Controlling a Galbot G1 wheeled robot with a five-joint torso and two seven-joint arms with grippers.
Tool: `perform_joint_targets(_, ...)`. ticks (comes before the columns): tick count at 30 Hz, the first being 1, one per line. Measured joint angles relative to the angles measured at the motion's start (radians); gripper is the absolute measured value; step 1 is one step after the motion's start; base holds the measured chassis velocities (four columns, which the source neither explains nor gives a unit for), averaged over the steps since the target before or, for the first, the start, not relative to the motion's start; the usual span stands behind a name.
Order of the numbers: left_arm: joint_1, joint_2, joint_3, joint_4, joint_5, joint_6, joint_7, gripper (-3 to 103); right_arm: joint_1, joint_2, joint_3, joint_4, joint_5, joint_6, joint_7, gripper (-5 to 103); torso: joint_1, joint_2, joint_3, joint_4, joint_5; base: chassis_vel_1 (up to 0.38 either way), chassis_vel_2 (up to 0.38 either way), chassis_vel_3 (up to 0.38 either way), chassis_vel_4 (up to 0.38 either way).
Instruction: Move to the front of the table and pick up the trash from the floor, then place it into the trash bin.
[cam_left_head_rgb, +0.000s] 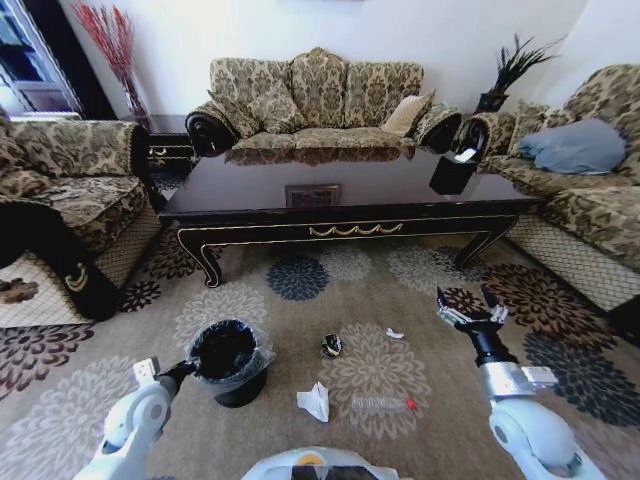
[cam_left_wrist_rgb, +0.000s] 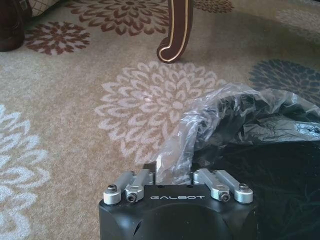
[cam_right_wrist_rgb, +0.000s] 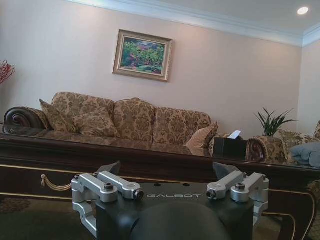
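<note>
The dark table (cam_left_head_rgb: 340, 205) stands ahead on the patterned floor (cam_left_head_rgb: 420, 290). The black trash bin (cam_left_head_rgb: 228, 362) with its clear bag sits at the near left. My left gripper (cam_left_head_rgb: 188, 371) is at the bin's left rim. In the left wrist view that gripper (cam_left_wrist_rgb: 172, 170) is closing on the bag's edge (cam_left_wrist_rgb: 200, 135). Trash lies to the right of the bin: crumpled white paper (cam_left_head_rgb: 314, 401), a clear bottle (cam_left_head_rgb: 383, 405) with a red cap, a dark-and-yellow wad (cam_left_head_rgb: 332, 345) and a white scrap (cam_left_head_rgb: 394, 333). My right gripper (cam_left_head_rgb: 472, 312) hovers open, right of the scrap and level with the table's apron (cam_right_wrist_rgb: 150, 170).
Sofas ring the table: one behind it (cam_left_head_rgb: 320, 100), one on the left (cam_left_head_rgb: 60, 190), one on the right (cam_left_head_rgb: 590, 190). A black tissue box (cam_left_head_rgb: 452, 172) sits on the table's right end. A curved table leg (cam_left_wrist_rgb: 175, 35) stands beyond the bin.
</note>
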Motion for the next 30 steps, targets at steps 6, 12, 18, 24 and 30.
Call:
perform_joint_targets(6,0.001,0.000,0.001,0.006,0.012,-0.002,-0.001,13,-0.001,0.000,-0.002,-0.001,-0.003,0.003,-0.001,100,0.000,0.000,0.000,0.0000,0.0000,0.000,0.000,0.000,0.000)
perform_joint_targets(12,0.007,0.001,-0.008,0.001,0.018,-0.007,-0.006,3,-0.001,0.001,-0.011,-0.011,-0.009,0.002,0.007,100,0.000,0.000,0.000,0.0001,-0.0005,0.000,0.000,0.000,0.000)
perform_joint_targets(18,0.008,0.029,-0.073,-0.050,-0.033,-0.011,-0.026,3,0.009,0.001,-0.050,-0.043,0.002,-0.028,0.056,100,0.000,0.000,0.000,0.0002,0.0000,0.000,0.000,0.000,0.000)
perform_joint_targets(24,0.007,0.072,-0.140,-0.107,-0.091,-0.006,-0.045,3,0.031,-0.019,-0.091,-0.084,0.022,-0.055,0.067,100,0.000,0.000,0.000,0.0001,0.0000,0.000,0.000,0.000,0.000)
perform_joint_targets(30,0.027,0.088,-0.173,-0.166,-0.135,0.003,-0.059,3,0.053,-0.109,-0.149,-0.186,-0.018,-0.039,-0.008,100,0.000,0.000,0.000,0.0001,0.0000,0.000,0.000,0.000,0.000)
